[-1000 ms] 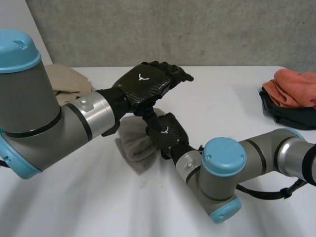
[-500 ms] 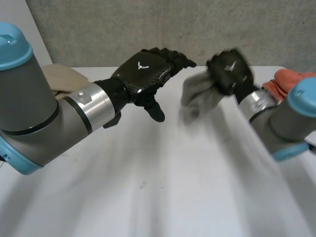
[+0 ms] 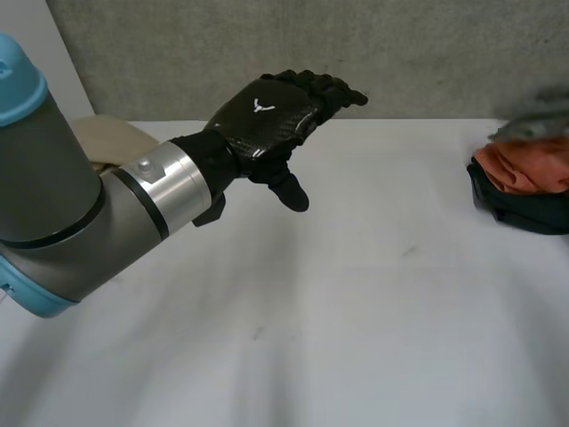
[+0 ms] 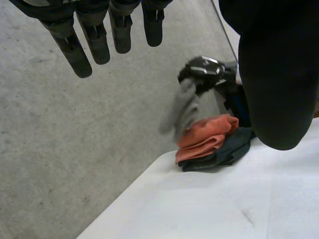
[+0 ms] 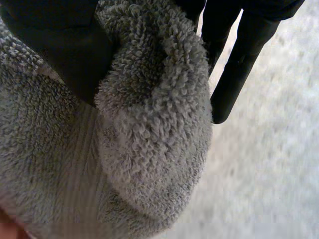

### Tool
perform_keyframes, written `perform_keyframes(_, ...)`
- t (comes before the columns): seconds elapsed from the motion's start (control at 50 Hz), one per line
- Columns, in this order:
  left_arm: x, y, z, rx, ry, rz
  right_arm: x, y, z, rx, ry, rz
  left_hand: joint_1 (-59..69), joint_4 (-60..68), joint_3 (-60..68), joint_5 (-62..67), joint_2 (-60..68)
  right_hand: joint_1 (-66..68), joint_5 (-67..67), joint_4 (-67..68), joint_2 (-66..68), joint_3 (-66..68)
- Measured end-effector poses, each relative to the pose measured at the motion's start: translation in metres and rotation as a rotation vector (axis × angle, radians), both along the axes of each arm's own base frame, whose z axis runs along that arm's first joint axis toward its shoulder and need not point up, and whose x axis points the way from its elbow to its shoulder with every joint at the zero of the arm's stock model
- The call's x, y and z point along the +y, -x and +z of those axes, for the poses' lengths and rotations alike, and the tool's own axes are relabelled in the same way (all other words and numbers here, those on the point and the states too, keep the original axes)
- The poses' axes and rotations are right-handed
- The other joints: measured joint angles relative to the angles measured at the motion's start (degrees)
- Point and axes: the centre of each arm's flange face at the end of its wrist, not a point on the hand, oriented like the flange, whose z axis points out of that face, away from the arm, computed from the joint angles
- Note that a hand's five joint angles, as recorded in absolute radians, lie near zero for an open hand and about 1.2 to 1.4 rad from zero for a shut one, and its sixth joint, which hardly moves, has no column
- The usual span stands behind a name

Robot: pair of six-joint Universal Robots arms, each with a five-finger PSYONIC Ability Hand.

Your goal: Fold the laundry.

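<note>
Left hand (image 3: 267, 120): hovering open-fingered over the table (image 3: 356, 320), wide bare room beneath.
Right hand (image 4: 204, 70): clutching the towel (image 5: 149, 149) above the orange cloth (image 4: 207, 135) (near table's right edge), blurring in head view.

Left hand (image 3: 267, 120): black and glossy, was raised over the white tabletop (image 3: 373, 294), fingers loosely straight, holding nothing.
Beige folded cloth (image 3: 111, 138): lay far left, behind the arm.
Orange crumpled cloth (image 3: 524, 165): sat on a black cloth (image 3: 520, 209), far right.
Grey cloth (image 3: 538, 124): was blurred, just above the orange one.

Grey arm (image 3: 53, 205), light-blue cap (image 3: 18, 80), silver wrist ring (image 3: 164, 191), black white-marked left hand (image 3: 267, 124).
</note>
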Motion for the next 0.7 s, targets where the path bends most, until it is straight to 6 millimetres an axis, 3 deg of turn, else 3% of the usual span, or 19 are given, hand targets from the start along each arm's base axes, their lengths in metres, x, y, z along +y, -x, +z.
perform_keyframes(0.08,0.006,0.004,-0.002,-0.003,-0.004,-0.017,-0.002,0.028,-0.043,0.015,-0.070,0.003,0.0,0.0,0.0,0.0,0.0,0.0,0.0,0.0,0.0,0.0)
perform_keyframes(0.16,0.010,0.006,-0.003,-0.005,-0.004,-0.028,0.003,0.044,-0.073,0.019,-0.138,0.015,0.1,0.0,0.0,0.0,0.0,0.0,1.1,0.0,0.0,0.0)
perform_keyframes(0.26,0.012,0.008,-0.003,-0.004,-0.002,-0.034,0.011,0.056,-0.090,0.028,-0.184,0.026,0.1,0.0,0.0,0.0,0.0,0.0,1.2,0.0,0.0,0.3)
perform_keyframes(0.3,0.012,0.008,-0.003,-0.004,-0.002,-0.036,0.013,0.058,-0.092,0.029,-0.192,0.026,0.1,0.0,0.0,0.0,0.0,-1.5,-2.5,-5.9,-4.7,-5.0)
perform_keyframes(0.32,0.012,0.008,-0.003,-0.003,-0.001,-0.037,0.016,0.061,-0.092,0.026,-0.199,0.024,0.1,0.0,0.0,0.0,0.0,-13.8,-16.9,-20.9,-20.7,-20.8)
perform_keyframes(0.36,0.013,0.009,-0.003,-0.003,-0.001,-0.040,0.018,0.062,-0.088,0.022,-0.204,0.019,0.1,0.0,0.0,0.0,0.0,-26.9,-30.4,-34.1,-34.0,-33.8)
perform_keyframes(0.38,0.015,0.010,-0.003,-0.003,-0.001,-0.043,0.021,0.063,-0.082,0.013,-0.213,0.011,0.1,0.0,0.0,0.0,0.0,-39.8,-43.0,-48.6,-47.2,-47.4)
perform_keyframes(0.42,0.016,0.011,-0.003,-0.003,0.000,-0.048,0.026,0.064,-0.072,-0.005,-0.232,-0.005,0.1,0.0,0.0,0.0,0.0,-44.3,-48.2,-55.4,-52.2,-53.3)
perform_keyframes(0.48,0.018,0.011,-0.002,-0.002,0.001,-0.052,0.032,0.068,-0.061,-0.026,-0.258,-0.026,0.1,0.0,0.0,0.0,0.0,-44.4,-49.3,-56.4,-52.7,-54.2)
perform_keyframes(0.58,0.022,0.012,0.003,0.006,0.012,-0.061,0.055,0.094,-0.029,-0.059,-0.381,-0.145,0.1,0.0,0.0,0.0,0.0,-44.4,-49.4,-56.6,-52.7,-54.2)
perform_keyframes(0.7,0.026,0.011,0.009,0.015,0.025,-0.064,0.075,0.128,0.001,0.047,-0.430,-0.373,0.1,0.0,0.0,0.0,0.0,-44.4,-49.4,-56.6,-52.7,-54.2)
